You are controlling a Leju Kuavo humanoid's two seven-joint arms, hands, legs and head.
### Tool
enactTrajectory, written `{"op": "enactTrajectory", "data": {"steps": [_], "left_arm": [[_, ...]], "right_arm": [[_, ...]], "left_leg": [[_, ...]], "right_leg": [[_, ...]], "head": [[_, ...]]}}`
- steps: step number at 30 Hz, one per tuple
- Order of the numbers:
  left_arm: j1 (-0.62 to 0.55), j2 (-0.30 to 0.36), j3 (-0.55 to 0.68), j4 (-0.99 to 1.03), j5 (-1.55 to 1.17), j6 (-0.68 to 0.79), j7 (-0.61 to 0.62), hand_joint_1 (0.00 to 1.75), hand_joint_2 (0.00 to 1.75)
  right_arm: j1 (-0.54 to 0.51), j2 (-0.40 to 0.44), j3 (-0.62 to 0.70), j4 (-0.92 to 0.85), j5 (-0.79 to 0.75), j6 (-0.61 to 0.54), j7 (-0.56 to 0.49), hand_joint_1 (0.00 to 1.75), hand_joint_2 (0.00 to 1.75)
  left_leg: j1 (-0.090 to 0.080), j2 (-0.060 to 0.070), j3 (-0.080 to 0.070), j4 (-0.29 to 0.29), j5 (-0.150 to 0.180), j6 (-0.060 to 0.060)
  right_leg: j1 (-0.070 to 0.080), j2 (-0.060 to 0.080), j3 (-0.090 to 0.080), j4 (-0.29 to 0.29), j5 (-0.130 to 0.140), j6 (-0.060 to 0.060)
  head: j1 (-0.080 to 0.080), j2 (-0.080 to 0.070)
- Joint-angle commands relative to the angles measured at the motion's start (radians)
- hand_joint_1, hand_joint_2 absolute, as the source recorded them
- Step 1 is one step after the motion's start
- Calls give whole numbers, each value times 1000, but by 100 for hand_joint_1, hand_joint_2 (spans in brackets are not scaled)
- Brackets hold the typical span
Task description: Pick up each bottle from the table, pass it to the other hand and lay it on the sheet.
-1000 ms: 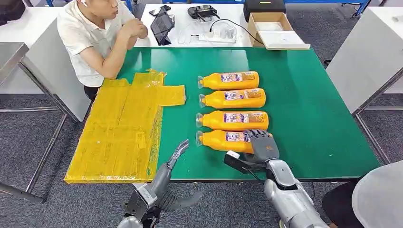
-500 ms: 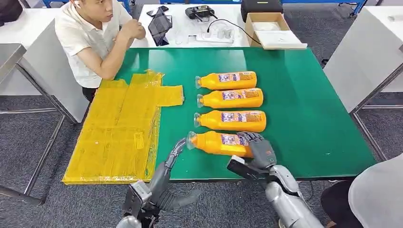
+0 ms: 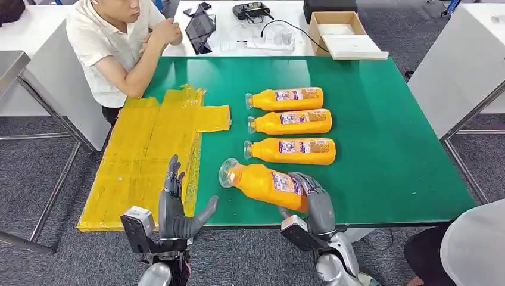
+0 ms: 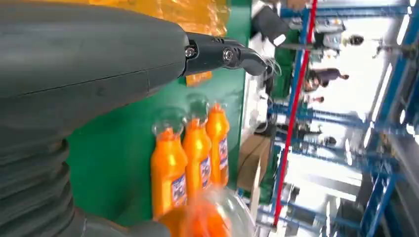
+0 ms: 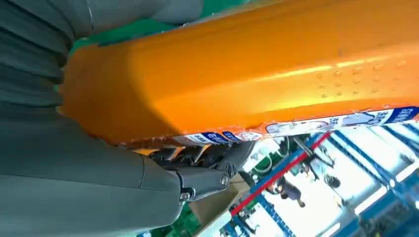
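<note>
A: We see our right hand [image 3: 315, 205] wrapped around the base end of the nearest bottle [image 3: 262, 182], fingers curled over the label. Its clear cap end is tilted up and toward our left, off the green bench [image 3: 387, 149].

B: Agreed. From the right wrist, the orange body of the held bottle [image 5: 257, 74] lies across the palm, with dark fingertips [image 5: 217, 155] closing under the label edge. We have a firm hold there.

A: Our left hand [image 3: 175, 208] stands upright near the bench's front edge, fingers straight and spread from the thumb, holding nothing. It is beside the bottle's cap end but apart from it.

B: And it sits over the near right corner of the yellow sheet [image 3: 143, 161], which lies flat on the left side of the bench. We see no bottle on the sheet.

A: Three more bottles lie side by side on the green top beyond the held one: the near one [image 3: 292, 151], the middle one [image 3: 290, 121] and the far one [image 3: 286, 99], all with caps pointing toward the sheet.

B: A person in a white shirt [image 3: 110, 47] sits at the far left corner, an elbow on the bench. Behind, a white table carries an open cardboard box [image 3: 342, 33] and a tablet [image 3: 199, 30].
</note>
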State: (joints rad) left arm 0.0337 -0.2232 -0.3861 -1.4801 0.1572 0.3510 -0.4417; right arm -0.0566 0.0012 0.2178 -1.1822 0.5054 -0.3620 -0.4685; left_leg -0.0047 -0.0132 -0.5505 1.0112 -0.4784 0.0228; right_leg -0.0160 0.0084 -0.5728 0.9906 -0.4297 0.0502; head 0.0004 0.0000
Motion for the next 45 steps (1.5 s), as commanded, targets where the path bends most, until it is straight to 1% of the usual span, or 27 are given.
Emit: {"op": "enactTrajectory", "data": {"steps": [1, 2, 5, 6, 8, 9, 11, 14, 15, 17, 18, 19, 21, 23, 25, 26, 27, 33, 34, 37, 39, 45], "left_arm": [[-18, 63, -82, 24, 67, -162, 45, 0, 175], [-16, 71, -99, 25, 77, -200, 52, 0, 175], [-21, 88, -129, 32, 93, -264, 70, 0, 175], [-33, 101, -139, 44, 113, -302, 79, 0, 175], [-40, 100, -134, 61, 130, -331, 83, 0, 175], [-45, 100, -137, 67, 134, -344, 83, 0, 175], [-55, 91, -132, 90, 164, -366, 101, 0, 175], [-62, 88, -129, 101, 171, -367, 107, 0, 175], [-69, 82, -123, 121, 183, -365, 117, 0, 175], [-78, 73, -114, 140, 199, -354, 135, 0, 175], [-81, 49, -88, 167, 237, -330, 161, 0, 175], [-83, 41, -86, 171, 244, -324, 165, 0, 175], [-95, 25, -81, 194, 269, -294, 172, 0, 175], [-112, 20, -78, 218, 293, -280, 172, 0, 175], [-120, 20, -79, 222, 307, -272, 159, 0, 175], [-123, 22, -82, 222, 308, -271, 157, 0, 175], [-127, 21, -84, 220, 308, -270, 156, 0, 175], [-129, 22, -88, 219, 320, -269, 156, 0, 175], [-133, 19, -87, 219, 332, -273, 154, 0, 175], [-133, 20, -97, 192, 335, -278, 126, 0, 175], [-119, 17, -86, 138, 333, -270, 78, 0, 175], [-112, 19, -86, 111, 330, -261, 75, 0, 175]], "right_arm": [[-29, 35, 13, 32, -32, -12, -35, 164, 175], [-37, 37, 20, 44, -34, -6, -38, 166, 175], [-58, 42, 46, 68, -30, 9, -43, 162, 175], [-73, 44, 63, 82, -29, 17, -44, 166, 175], [-100, 48, 87, 107, -26, 25, -43, 166, 175], [-115, 50, 102, 123, -22, 32, -42, 171, 175], [-144, 57, 132, 155, -15, 44, -38, 168, 175], [-154, 65, 147, 164, -3, 42, -33, 164, 175], [-161, 69, 166, 170, 7, 44, -33, 166, 175], [-164, 74, 192, 169, 24, 44, -39, 166, 175], [-163, 82, 220, 163, 37, 40, -42, 169, 175], [-160, 84, 231, 158, 36, 39, -44, 169, 175], [-154, 90, 272, 143, 36, 30, -56, 169, 175], [-151, 96, 303, 138, 32, 18, -59, 166, 175], [-149, 97, 330, 134, 21, 21, -59, 171, 175], [-148, 98, 338, 133, 16, 19, -60, 168, 175], [-148, 101, 351, 133, 18, 20, -63, 171, 175], [-157, 95, 374, 145, 18, 23, -63, 171, 175], [-159, 99, 381, 151, 8, 31, -66, 161, 175], [-162, 109, 411, 175, -12, 50, -72, 155, 175], [-158, 111, 432, 187, -33, 72, -75, 148, 175], [-156, 106, 443, 187, -44, 78, -78, 150, 175]], "left_leg": [[0, 2, 0, -1, 0, -1], [0, 2, 0, -1, 0, -1], [0, 3, 0, -1, 0, -1], [0, 3, 0, -1, 0, -1], [0, 3, 0, -1, 0, -1], [0, 3, -1, -1, 0, -1], [1, 4, -1, -1, 0, -1], [1, 4, 0, -1, 1, -2], [0, 2, -1, -1, 1, -1], [1, 3, 0, -1, 1, -2], [0, 2, -1, -1, 1, -1], [1, 3, 0, -1, 0, -2], [0, 2, -1, -1, 0, -1], [1, 2, -1, -1, 0, -2], [1, 2, 0, -1, 1, -2], [1, 2, -1, -1, 1, -2], [0, 1, -2, -1, 1, -1], [1, 0, -2, -1, 1, -2], [1, 1, -2, -1, 0, -2], [1, 1, -1, -1, 0, -2], [1, 1, -3, 0, 0, -1], [1, -1, -2, 0, 1, -2]], "right_leg": [[0, 0, 0, -1, 0, -2], [1, 1, -1, -1, 0, -1], [1, 2, 0, -1, 1, -2], [0, 2, -1, -1, 1, -1], [0, 2, -1, -1, 1, -2], [0, 2, -1, -1, 1, -1], [1, 3, -1, -1, 1, -2], [1, 3, -1, -1, 1, -2], [0, 1, -1, -1, 1, -1], [1, 2, -1, -1, 1, -2], [0, 1, -1, -1, 1, -1], [1, 2, -1, -1, 1, -2], [0, 1, -1, 0, 0, -1], [1, 1, -1, 0, 1, -2], [1, 1, -1, -1, 1, -2], [1, 1, -1, 0, 1, -2], [0, 0, -2, 0, 0, -1], [1, 0, -2, 0, 1, -1], [1, 0, -2, 0, 0, -2], [1, 0, -1, -1, 1, -2], [1, 0, -2, 0, 0, -1], [1, -1, -2, 0, 0, -1]], "head": [[0, 0], [0, 0], [0, 0], [0, 0], [0, 0], [0, 0], [0, 0], [0, 0], [0, 0], [0, 0], [0, 0], [0, 0], [0, 0], [0, 0], [0, 0], [0, 0], [0, 0], [0, 0], [0, 0], [0, 0], [0, 0], [0, 0]]}}
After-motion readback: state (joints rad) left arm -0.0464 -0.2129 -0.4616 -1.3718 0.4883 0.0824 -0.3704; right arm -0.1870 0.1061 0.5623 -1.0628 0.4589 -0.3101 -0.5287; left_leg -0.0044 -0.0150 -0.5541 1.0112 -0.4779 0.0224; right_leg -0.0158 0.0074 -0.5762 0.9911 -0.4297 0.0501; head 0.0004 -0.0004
